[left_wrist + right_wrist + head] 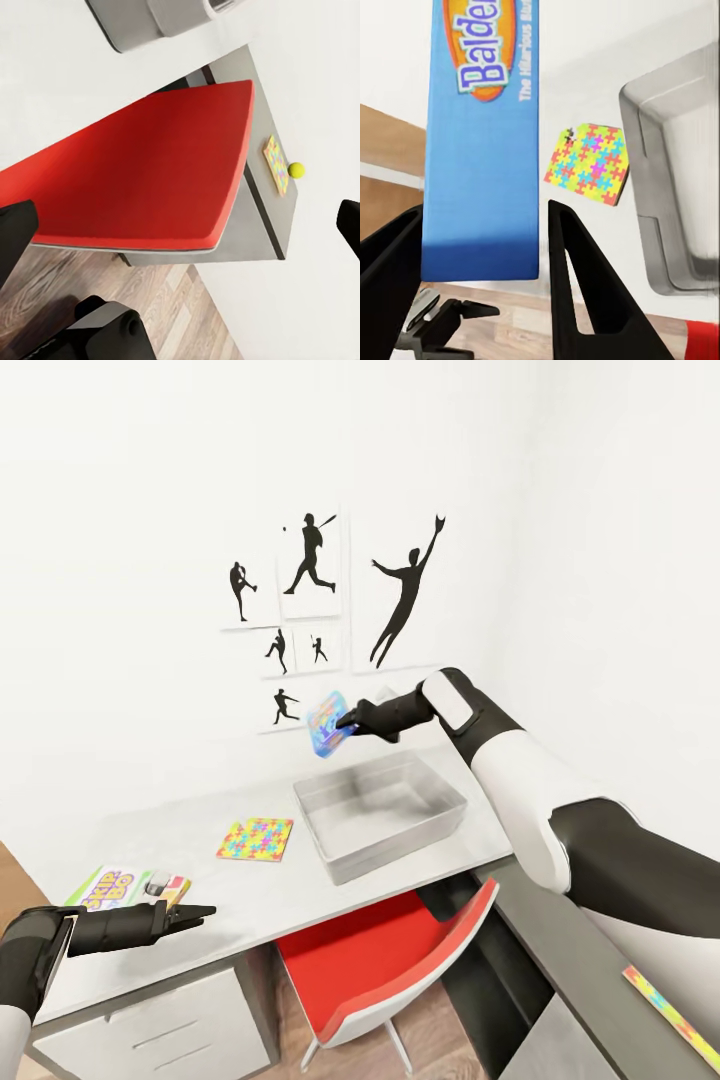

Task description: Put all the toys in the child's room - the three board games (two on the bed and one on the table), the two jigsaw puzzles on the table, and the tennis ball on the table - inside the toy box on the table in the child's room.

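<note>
We have a blue board game (327,724) pinched in our right end effector (347,722) above the toy box (383,812); left end effector (200,911), near the Skip-Bo box, spread open, holding nothing.

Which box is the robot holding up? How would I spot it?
Find the grey toy box on the pale table. Just above its far edge, the right gripper pinches a blue game box. Unlike the jigsaw puzzle and Skip-Bo box, it's in the air.

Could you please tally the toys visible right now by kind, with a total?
Board games: 2, Skip-Bo and the blue box in the right gripper
Jigsaw puzzles: 2
Tennis balls: 1
Total: 5
</note>
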### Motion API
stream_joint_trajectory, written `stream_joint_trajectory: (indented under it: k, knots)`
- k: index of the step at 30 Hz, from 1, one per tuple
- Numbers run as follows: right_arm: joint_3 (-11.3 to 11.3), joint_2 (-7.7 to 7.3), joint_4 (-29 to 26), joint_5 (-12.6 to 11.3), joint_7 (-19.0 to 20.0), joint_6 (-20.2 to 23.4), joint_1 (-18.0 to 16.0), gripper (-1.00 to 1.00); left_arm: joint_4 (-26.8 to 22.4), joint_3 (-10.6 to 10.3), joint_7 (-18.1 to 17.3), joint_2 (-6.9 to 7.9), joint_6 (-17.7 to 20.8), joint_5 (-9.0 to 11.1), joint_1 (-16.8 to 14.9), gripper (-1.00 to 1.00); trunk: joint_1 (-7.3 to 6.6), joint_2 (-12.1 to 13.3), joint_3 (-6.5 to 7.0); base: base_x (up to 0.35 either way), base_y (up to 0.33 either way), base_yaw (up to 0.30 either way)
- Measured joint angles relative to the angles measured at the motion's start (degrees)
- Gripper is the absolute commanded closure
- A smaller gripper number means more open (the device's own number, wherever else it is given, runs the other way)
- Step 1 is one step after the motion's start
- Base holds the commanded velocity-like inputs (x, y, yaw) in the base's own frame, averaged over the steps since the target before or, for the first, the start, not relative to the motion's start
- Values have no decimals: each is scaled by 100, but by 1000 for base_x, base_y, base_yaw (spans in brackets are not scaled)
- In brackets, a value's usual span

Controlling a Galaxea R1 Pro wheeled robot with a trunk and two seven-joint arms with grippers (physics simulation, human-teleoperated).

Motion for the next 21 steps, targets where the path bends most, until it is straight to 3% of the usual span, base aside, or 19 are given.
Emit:
stream_joint_trajectory:
  k: [4, 6, 7, 9, 12, 16, 21]
  knots:
    - [-19, -33, 64, 661, -10, -2, -18, 100, 0, 0, 0, 1, 0, 1, 1, -100, 0, 0, 0, 3, 0, 0]
    - [-16, -168, 102, 865, -2, -4, -20, 100, -1, 0, 0, 1, 0, 1, 1, -100, 0, 1, 0, 0, 0, 0]
    - [-29, -258, 145, 839, 2, -1, -21, 100, -1, 0, 0, 1, 0, 1, 1, -100, 0, 0, 0, 0, 0, 0]
    - [-7, -523, 341, 1098, 9, -8, -21, 100, -2, 0, 0, 1, 1, 1, 1, -100, 1, 1, -1, 0, 0, 0]
    - [-16, -754, 474, 1004, 86, -3, -17, 100, -1, 0, 0, 1, 0, 1, 1, -100, 0, 0, 0, 0, 0, 0]
    - [95, -849, 501, 983, 609, 3, -7, 100, 0, 0, 0, 1, 0, 1, 0, -100, 0, 0, 0, 0, 0, 0]
    - [848, -1043, 472, 1071, 1420, 4, 23, 100, 0, 0, 0, 1, 0, 1, 0, -100, 0, 0, 0, 0, 0, 0]
